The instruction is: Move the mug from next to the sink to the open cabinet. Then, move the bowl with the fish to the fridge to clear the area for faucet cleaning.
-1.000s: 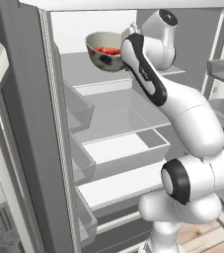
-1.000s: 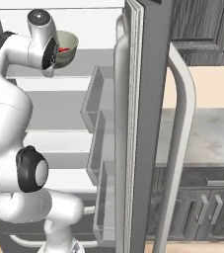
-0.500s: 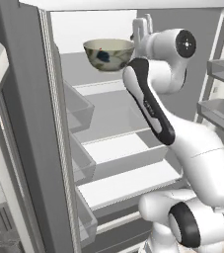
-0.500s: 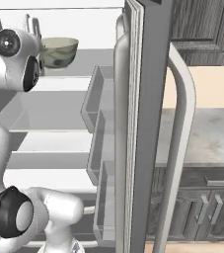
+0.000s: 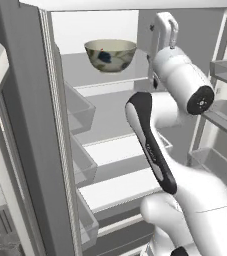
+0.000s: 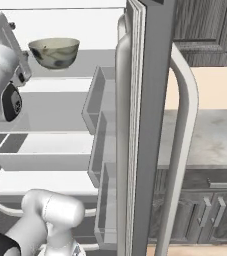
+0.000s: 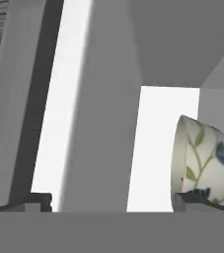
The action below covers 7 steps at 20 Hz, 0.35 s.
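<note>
The bowl (image 5: 110,55) stands upright on the top shelf of the fridge (image 5: 116,150), free of my gripper. Its cream wall carries blue and green markings (image 6: 54,52). Of the fish, just a red speck (image 5: 101,49) peeks over the rim. My gripper (image 5: 166,22) is raised to the right of the bowl, apart from it, its jaws open and empty. In the hand view the gripper (image 7: 116,203) has its tips spread wide, with the bowl (image 7: 205,158) at the right edge by one tip. Mug, sink, open cabinet and faucet lie outside these views.
The open fridge door (image 6: 145,100), with clear bins (image 6: 101,130), stands right of the arm. Beyond it are a marbled counter (image 6: 210,135) and dark base cabinets (image 6: 210,215). Lower white shelves (image 5: 120,185) and left-side bins (image 5: 80,112) sit under the bowl.
The jaws have opened and let go of the bowl, which now rests upright on the top shelf. The hand has drawn away from it to the right.
</note>
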Tool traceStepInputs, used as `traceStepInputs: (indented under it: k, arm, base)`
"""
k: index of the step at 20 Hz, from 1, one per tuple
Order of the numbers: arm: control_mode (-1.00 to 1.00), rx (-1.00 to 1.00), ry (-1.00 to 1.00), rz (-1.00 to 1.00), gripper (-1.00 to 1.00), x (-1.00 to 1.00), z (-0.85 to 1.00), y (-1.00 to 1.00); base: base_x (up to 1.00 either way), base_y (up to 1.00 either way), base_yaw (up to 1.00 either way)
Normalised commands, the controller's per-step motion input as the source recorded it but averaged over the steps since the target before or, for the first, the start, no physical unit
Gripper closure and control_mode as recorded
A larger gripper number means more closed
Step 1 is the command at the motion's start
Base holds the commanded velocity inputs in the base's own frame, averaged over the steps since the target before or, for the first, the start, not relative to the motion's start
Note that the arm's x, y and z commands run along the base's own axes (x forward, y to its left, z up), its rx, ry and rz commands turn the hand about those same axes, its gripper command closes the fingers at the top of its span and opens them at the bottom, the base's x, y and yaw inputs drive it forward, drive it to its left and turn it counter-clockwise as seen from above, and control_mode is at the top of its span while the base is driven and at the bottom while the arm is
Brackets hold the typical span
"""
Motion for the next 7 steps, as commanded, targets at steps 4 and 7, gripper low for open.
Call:
traceStepInputs:
  k: [4,7]
  arm:
    - [-1.0,0.01,-0.15,-0.07,-1.0,-1.0,-0.34,-0.21]
    - [-1.0,0.0,0.0,-0.04,-1.0,-1.0,-0.93,-0.11]
  base:
    - [0.0,0.0,0.0]
    - [0.0,0.0,0.0]
